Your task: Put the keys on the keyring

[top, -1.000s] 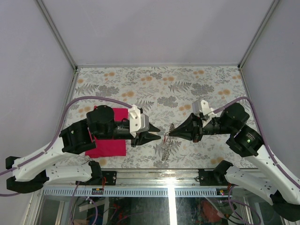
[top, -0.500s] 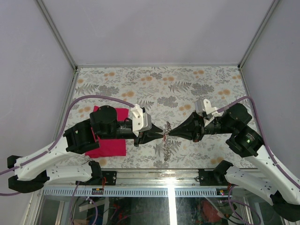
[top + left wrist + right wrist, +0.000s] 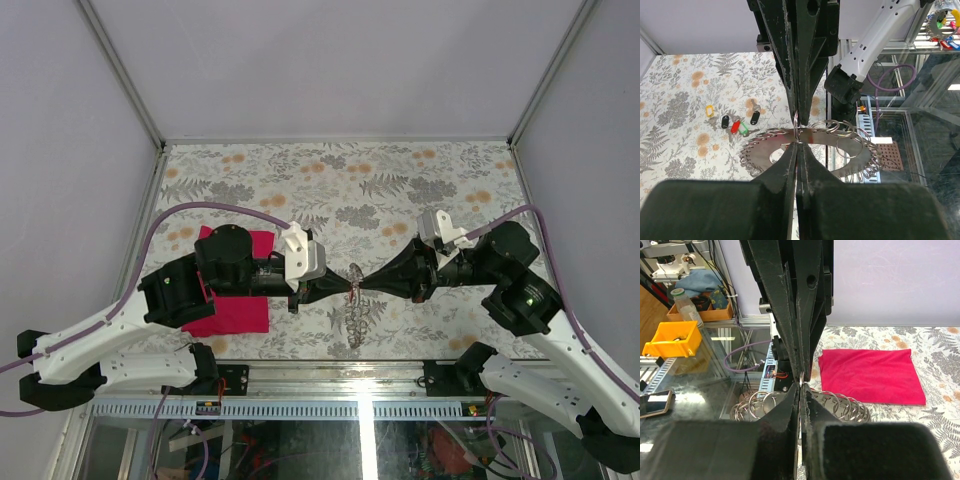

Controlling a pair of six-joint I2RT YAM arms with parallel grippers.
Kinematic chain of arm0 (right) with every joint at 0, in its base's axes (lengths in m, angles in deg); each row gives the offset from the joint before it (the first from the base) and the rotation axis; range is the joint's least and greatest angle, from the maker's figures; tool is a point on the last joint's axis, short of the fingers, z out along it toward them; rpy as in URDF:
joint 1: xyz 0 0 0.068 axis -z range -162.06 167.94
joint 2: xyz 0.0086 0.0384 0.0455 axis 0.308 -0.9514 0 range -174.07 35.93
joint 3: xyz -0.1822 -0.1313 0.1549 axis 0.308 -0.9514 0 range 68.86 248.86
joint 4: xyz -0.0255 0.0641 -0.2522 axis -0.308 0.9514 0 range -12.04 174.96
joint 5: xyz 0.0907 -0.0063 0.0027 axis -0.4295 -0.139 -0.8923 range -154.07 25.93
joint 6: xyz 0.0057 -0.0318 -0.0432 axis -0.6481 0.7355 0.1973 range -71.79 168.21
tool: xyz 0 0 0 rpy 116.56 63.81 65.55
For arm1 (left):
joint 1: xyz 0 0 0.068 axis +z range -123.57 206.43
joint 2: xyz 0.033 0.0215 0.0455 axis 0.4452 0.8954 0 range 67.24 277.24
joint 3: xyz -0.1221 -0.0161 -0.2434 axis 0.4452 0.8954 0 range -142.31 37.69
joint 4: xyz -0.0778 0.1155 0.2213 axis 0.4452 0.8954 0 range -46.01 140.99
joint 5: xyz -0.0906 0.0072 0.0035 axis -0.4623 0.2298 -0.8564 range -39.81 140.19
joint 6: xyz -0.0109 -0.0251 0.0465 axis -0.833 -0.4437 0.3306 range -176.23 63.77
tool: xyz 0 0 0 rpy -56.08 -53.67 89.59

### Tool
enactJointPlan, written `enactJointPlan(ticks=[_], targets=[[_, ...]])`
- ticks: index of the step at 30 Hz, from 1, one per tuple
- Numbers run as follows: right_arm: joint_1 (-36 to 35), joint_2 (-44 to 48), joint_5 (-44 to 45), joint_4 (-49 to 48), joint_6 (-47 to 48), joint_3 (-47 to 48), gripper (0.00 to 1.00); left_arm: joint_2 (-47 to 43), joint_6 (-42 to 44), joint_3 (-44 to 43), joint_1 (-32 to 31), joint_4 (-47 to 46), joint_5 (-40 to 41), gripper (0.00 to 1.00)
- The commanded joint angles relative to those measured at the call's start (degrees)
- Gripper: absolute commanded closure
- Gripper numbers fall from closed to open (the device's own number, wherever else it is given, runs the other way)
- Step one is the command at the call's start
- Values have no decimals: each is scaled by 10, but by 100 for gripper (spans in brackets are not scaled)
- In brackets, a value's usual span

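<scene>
The keyring (image 3: 356, 316), a flat silvery disc rimmed with many small split rings, hangs high above the table's near middle. My left gripper (image 3: 343, 287) and right gripper (image 3: 362, 285) meet tip to tip over its top edge, both shut. In the left wrist view the left gripper (image 3: 798, 142) pinches a small ring on the rim of the keyring (image 3: 765, 150). The right gripper (image 3: 800, 385) pinches the same spot of the keyring (image 3: 840, 407). The keys (image 3: 735, 125), with yellow, black, red and green heads, lie loose on the floral table under the right arm.
A magenta cloth (image 3: 240, 310) lies flat under the left arm, also seen as the cloth (image 3: 867, 375) in the right wrist view. The table's near edge (image 3: 330, 358) runs far below the keyring. White walls close in three sides.
The left gripper moved right to the right gripper's tip and shut on the keyring's rim. The right gripper stayed shut and shifted slightly.
</scene>
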Motion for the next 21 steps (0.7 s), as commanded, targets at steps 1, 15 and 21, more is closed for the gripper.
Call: enactJointPlan(ticks=[1, 15, 21], targets=[[-1, 16, -2, -54, -12, 3, 100, -1, -6, 4, -2, -44, -6, 100], [-1, 49, 68, -98, -43, -16, 100, 7, -18, 10, -2, -55, -16, 100], [-1, 51, 101, -96, -53, -19, 100, 12, -20, 11, -2, -61, -21, 100]])
